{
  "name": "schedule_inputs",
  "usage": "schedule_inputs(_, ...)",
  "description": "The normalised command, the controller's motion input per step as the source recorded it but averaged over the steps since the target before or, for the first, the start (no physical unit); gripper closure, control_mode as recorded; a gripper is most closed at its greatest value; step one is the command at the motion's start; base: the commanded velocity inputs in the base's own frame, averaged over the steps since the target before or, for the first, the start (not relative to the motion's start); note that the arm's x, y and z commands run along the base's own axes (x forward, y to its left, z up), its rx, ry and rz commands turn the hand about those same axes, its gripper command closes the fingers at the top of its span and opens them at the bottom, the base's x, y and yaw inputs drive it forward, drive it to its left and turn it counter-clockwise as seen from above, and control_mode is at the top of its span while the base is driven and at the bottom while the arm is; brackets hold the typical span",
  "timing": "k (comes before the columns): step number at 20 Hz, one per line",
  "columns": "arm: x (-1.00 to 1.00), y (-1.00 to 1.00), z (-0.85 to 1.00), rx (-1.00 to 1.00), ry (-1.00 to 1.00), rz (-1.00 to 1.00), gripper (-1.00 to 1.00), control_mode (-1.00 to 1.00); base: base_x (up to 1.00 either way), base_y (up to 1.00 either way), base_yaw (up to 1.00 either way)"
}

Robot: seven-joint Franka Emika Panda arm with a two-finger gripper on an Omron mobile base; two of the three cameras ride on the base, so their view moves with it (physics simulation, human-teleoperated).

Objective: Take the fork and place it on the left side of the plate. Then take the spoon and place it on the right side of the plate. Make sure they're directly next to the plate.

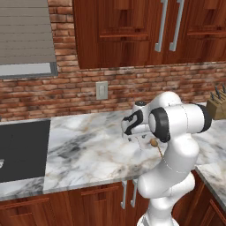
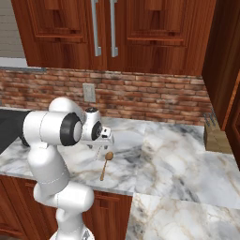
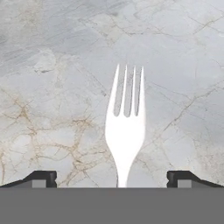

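Marble-patterned grey and white tabletop [image 3: 52, 65] lies under the pale, thin silvery fork [image 3: 125, 131], which rests flat between the fingers [image 3: 43, 178], its tines pointing away from the hand and its handle running back toward the palm along the gripper's line. The fingers stand wide apart on either side, not touching it. Beside the gripper [image 2: 100, 149], the small brown wooden spoon [image 2: 105, 165] lies near the tabletop's front edge.
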Motion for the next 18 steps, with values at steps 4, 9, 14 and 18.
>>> schedule_inputs(4,0.06,-0.03,-0.28,0.00,0.00,0.00,-1.00,-1.00,0.00,0.00,0.00)
schedule_inputs(9,-0.22,-0.01,-0.59,0.00,0.00,0.00,1.00,-1.00,0.00,0.00,0.00)
schedule_inputs(14,-0.37,0.00,-0.72,0.00,0.00,-0.02,1.00,-1.00,0.00,0.00,0.00)
schedule_inputs(18,-0.53,-0.03,-0.60,0.00,0.00,-0.04,1.00,-1.00,0.00,0.00,0.00)
